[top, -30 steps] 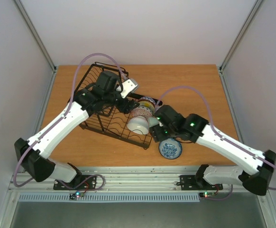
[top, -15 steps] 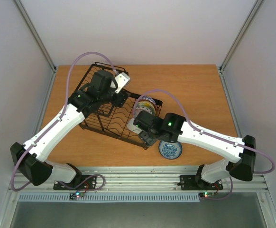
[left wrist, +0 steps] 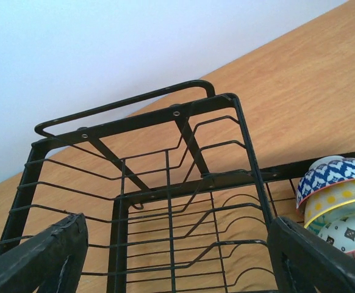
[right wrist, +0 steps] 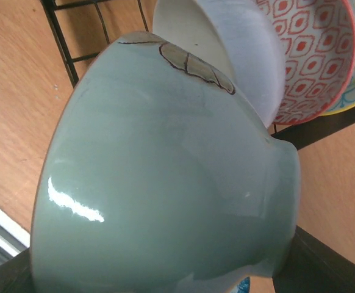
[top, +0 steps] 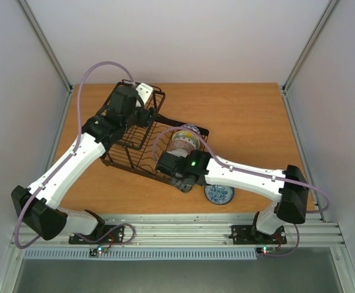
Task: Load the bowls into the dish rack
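The pale green bowl fills the right wrist view, and my right gripper is shut on it, with a dark finger against its foot. It hangs just beside a plain white bowl and a red-and-white bowl standing in the black wire dish rack. From above, the right gripper is over the rack's near right end. My left gripper is open and holds nothing. It hovers at the rack's raised basket section, at the left gripper spot in the top view. A blue patterned bowl lies on the table.
Several patterned bowls stand on edge in the rack's right end, and show as bowls at the right of the left wrist view. The wooden table stretches to the right and back. Both arm bases sit at the near edge.
My right arm has carried the pale green bowl leftwards to the rack's near end beside the white bowl. My left arm has drawn back towards the basket end, jaws a little wider.
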Action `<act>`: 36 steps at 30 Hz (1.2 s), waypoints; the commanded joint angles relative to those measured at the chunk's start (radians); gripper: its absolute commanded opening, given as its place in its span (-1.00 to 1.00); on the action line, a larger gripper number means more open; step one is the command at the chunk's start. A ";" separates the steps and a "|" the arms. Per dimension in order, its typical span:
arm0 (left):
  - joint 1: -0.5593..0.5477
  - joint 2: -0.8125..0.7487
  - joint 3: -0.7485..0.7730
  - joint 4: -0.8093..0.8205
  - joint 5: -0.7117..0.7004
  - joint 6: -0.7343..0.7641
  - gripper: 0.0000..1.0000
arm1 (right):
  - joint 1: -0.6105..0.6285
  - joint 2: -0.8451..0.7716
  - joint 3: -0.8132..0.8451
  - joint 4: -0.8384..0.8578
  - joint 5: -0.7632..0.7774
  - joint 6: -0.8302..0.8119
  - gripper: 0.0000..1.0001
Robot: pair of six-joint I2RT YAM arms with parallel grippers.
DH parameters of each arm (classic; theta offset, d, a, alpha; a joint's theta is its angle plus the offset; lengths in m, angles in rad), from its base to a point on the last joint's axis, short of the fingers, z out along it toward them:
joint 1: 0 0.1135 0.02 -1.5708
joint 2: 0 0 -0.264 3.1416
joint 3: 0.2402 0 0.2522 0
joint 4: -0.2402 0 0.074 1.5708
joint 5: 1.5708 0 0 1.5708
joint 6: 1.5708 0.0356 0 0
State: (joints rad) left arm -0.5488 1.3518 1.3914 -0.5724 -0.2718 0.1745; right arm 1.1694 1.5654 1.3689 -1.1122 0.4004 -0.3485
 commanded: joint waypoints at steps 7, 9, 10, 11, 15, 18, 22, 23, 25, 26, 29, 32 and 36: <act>0.004 -0.013 -0.012 0.067 -0.019 -0.023 0.64 | 0.045 0.163 0.056 0.062 0.101 -0.049 -0.97; 0.004 -0.013 -0.012 0.067 -0.017 -0.023 0.65 | 0.050 0.194 0.065 0.063 0.116 -0.050 -0.97; 0.004 -0.013 -0.013 0.065 -0.015 -0.023 0.65 | 0.054 0.206 0.069 0.066 0.122 -0.050 -0.97; 0.004 -0.013 -0.015 0.066 -0.014 -0.023 0.66 | 0.055 0.216 0.073 0.068 0.126 -0.050 -0.97; 0.004 -0.013 -0.018 0.065 -0.003 -0.021 0.67 | 0.058 0.248 0.083 0.074 0.151 -0.049 -0.97; 0.004 -0.013 -0.018 0.065 0.004 -0.022 0.67 | 0.058 0.268 0.087 0.070 0.170 -0.044 -0.97; 0.004 -0.009 -0.020 0.063 0.012 -0.020 0.68 | 0.058 0.290 0.087 0.070 0.168 -0.039 -0.93; 0.004 -0.008 -0.020 0.064 0.013 -0.021 0.68 | 0.058 0.293 0.086 0.071 0.168 -0.037 -0.91; 0.004 -0.008 -0.019 0.064 0.015 -0.020 0.68 | 0.058 0.293 0.082 0.075 0.166 -0.034 -0.89; 0.004 -0.008 -0.020 0.063 0.016 -0.020 0.68 | 0.058 0.292 0.081 0.075 0.163 -0.033 -0.88; 0.004 -0.008 -0.020 0.063 0.017 -0.021 0.69 | 0.058 0.289 0.079 0.074 0.144 -0.031 -0.69; 0.005 -0.007 -0.019 0.062 0.019 -0.021 0.69 | 0.058 0.278 0.076 0.077 0.135 -0.027 -0.24; 0.004 -0.007 -0.019 0.061 0.023 -0.021 0.69 | 0.058 0.268 0.070 0.080 0.147 -0.016 0.04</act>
State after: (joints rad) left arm -0.5461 1.3518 1.3788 -0.5636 -0.2607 0.1642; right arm 1.2137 1.8374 1.4296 -1.0634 0.5533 -0.3981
